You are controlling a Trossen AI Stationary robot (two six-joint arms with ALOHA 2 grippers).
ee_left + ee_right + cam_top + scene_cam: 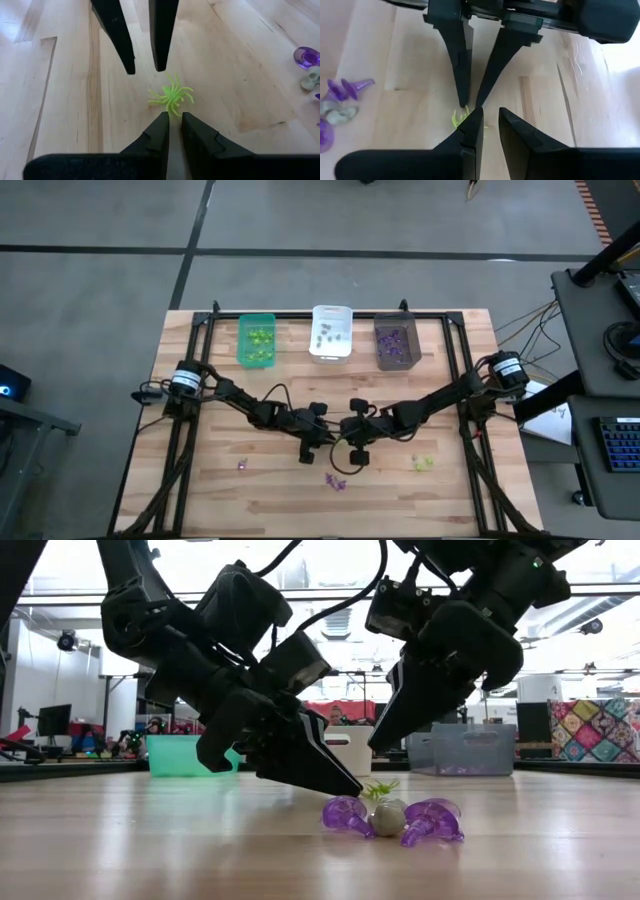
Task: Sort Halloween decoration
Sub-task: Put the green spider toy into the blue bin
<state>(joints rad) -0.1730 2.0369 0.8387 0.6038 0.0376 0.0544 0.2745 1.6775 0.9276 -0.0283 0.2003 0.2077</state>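
On the wooden bench (200,480), largest first, the two dark arms reach in from either side and meet near the middle, in front of three bins lined along the far edge: a green bin (257,340), a white bin (331,333) and a dark grey bin (396,343), each already carrying a few trinkets. The left tool (169,120) and the right tool (489,116) point at each other, tips nearly meeting, and both stand narrow, with only a slim gap between the fingers and nothing gripped in the right one. Between the two pairs of tips lies a yellow-green spider (171,96), flat on the wood and caught by its edge in the left tool's tips. Just beside it sits a small cluster (392,817) of purple pieces and a greyish one, touching one another; a lone purple piece (242,465) lies to the left and a yellow-green pair (423,464) to the right. The spider looks feather-light and springy, its thin legs likely to bend or flick away under a careless pinch, and smooth plastic may slip. Its round body seems the safest place to take hold, fingers closing across it from above with the tips down against the wood; a leg would probably flex and let go.
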